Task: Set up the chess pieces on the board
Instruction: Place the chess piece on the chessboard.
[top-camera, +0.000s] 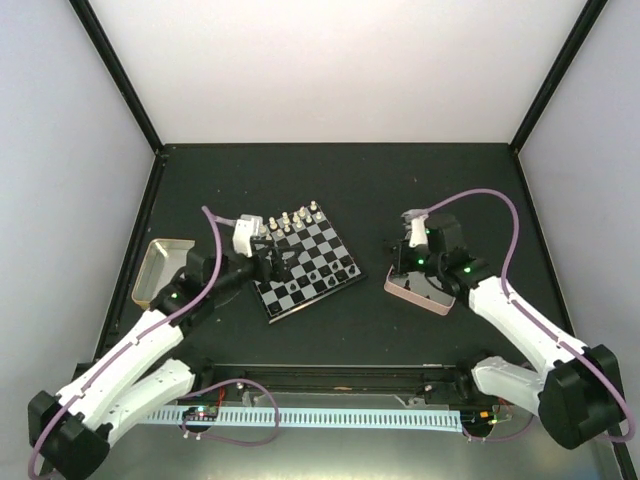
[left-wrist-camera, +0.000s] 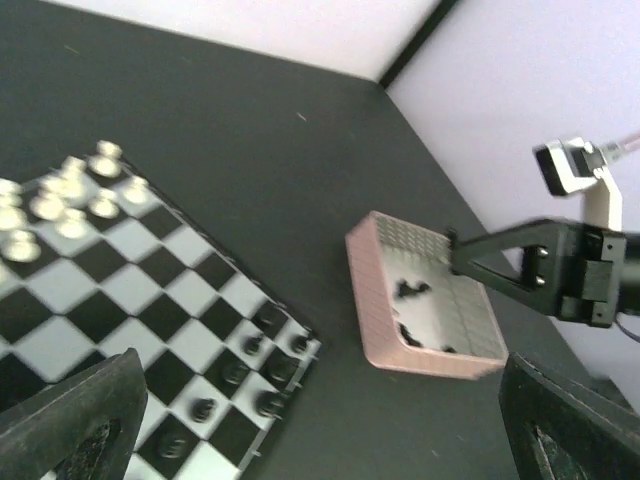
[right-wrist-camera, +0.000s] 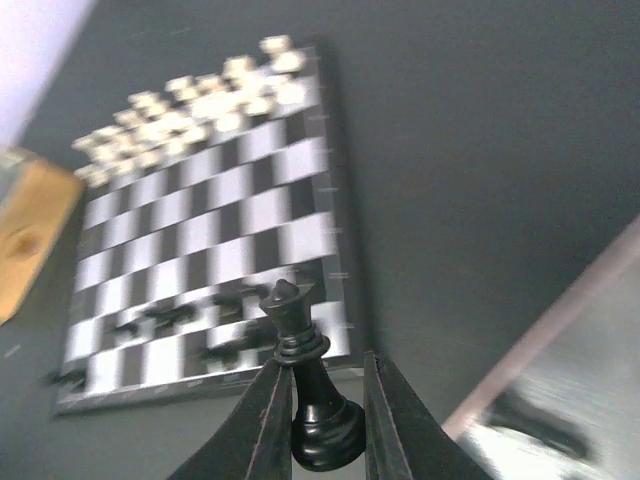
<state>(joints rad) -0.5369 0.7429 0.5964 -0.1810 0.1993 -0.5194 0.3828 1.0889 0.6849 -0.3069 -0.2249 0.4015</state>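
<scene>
Dark worktop (top-camera: 400, 180), board (top-camera: 305, 265) at centre. Near the pink tray (top-camera: 398, 291) the right fingers (right-wrist-camera: 262, 420) clamp a black piece (right-wrist-camera: 305, 390) low; left fingers (left-wrist-camera: 80, 420) wide open at board's left edge. Risk: piece pivots in the grip and knocks the standing pieces (left-wrist-camera: 268, 402) on placement.

No text, label, brand, number or sign is showing legibly on the board (top-camera: 318, 262), the pink tray (top-camera: 410, 292) or the desk (top-camera: 400, 190) in any view.
</scene>
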